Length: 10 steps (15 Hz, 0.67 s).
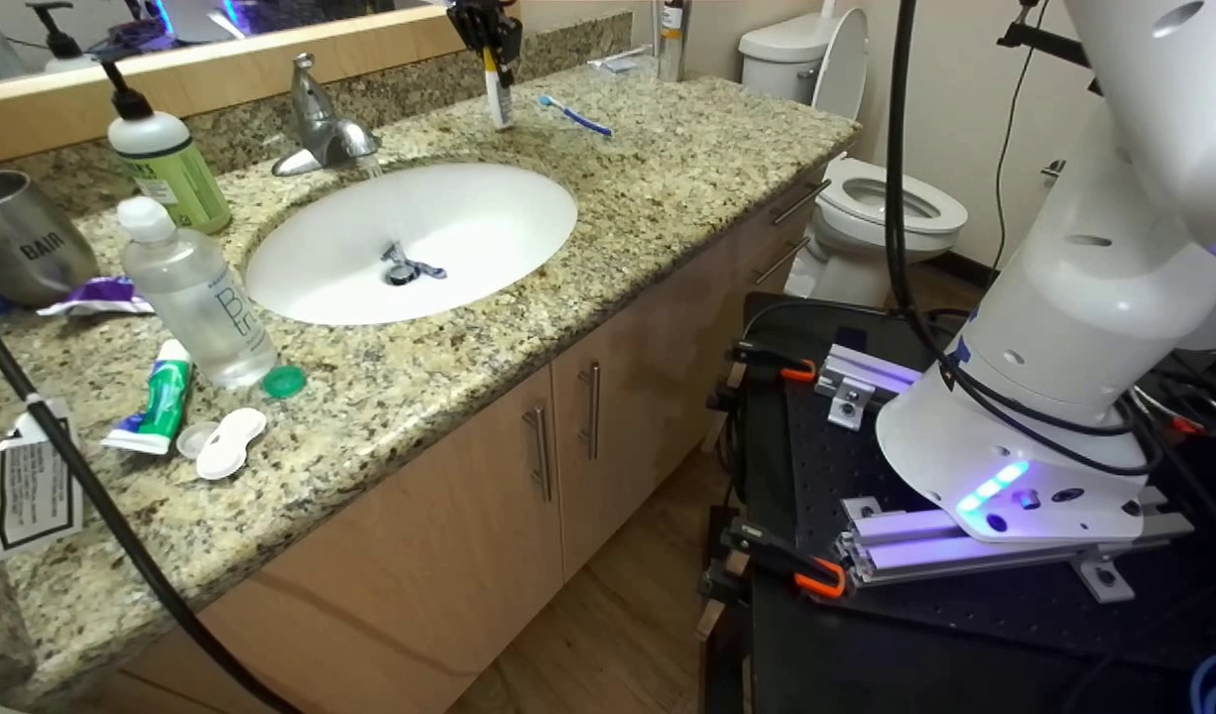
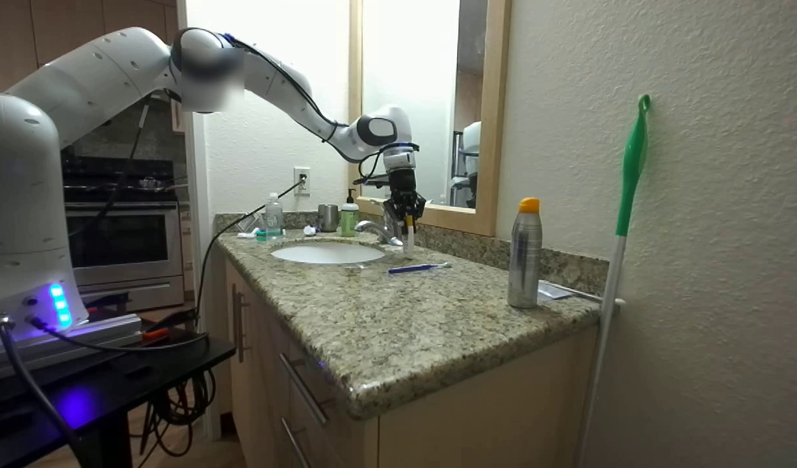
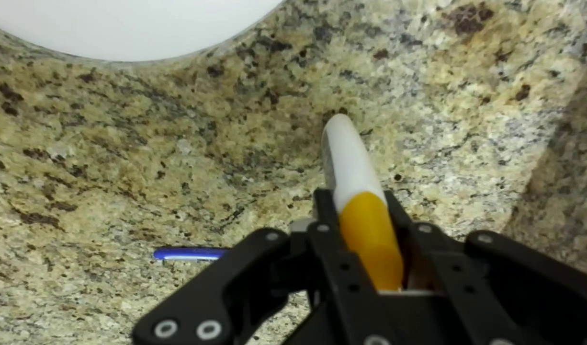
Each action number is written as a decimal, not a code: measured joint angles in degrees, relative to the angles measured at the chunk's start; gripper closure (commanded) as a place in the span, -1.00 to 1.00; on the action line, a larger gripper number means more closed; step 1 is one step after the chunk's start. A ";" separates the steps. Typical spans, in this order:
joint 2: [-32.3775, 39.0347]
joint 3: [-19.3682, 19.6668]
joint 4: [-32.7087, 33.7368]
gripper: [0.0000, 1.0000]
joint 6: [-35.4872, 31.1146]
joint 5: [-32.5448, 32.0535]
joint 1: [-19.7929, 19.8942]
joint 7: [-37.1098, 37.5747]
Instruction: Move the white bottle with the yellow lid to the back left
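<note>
In an exterior view, the sink (image 1: 489,208): white, oval; the small item (image 1: 429,269) at its drain (image 1: 402,278) is hard to make out. Gripper (image 1: 495,61): beside one end of the sink, its upper part cut off by the view's edge. White bottle with the yellow lid (image 1: 498,105): in the gripper's hold, near the sink, about upright; lettering too small to read. Blue toothbrush (image 1: 576,116): farther from the sink than the bottle. Clear bottle (image 1: 206,307): just beside the sink's opposite end, overlapping the green pump bottle (image 1: 177,183). Steel cup (image 1: 28,228): farther out from the sink, side cut off.

In an exterior view, the arm (image 2: 275,88): one joint under a blurred patch, far end past the sink. The sink shows as a pale sliver. Spray can (image 2: 526,253): well apart from the sink, in full sight. From where I stand I cannot tell whether the white bottle's base touches the counter (image 2: 437,325).

In the wrist view, the sink: one curved edge, remainder cut off. Fingers (image 3: 328,239): drawn in against both sides of the bottle at its yellow lid. Toothbrush: handle end visible, remainder hidden by the gripper.
</note>
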State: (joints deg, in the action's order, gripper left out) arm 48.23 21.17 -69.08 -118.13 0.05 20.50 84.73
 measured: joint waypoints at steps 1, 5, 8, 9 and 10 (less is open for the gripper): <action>0.73 0.00 0.75 0.87 -0.46 0.58 0.41 0.08; 1.41 -0.06 2.85 0.87 -0.94 2.98 1.00 0.08; 1.68 -0.06 4.04 0.87 -0.79 4.33 1.09 0.08; 1.81 -0.06 4.32 0.87 -0.73 4.62 1.17 0.08; 1.94 -0.06 4.56 0.87 -0.62 4.76 1.27 0.08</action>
State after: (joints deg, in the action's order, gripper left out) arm 50.17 21.11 -64.53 -118.75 4.80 21.77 84.81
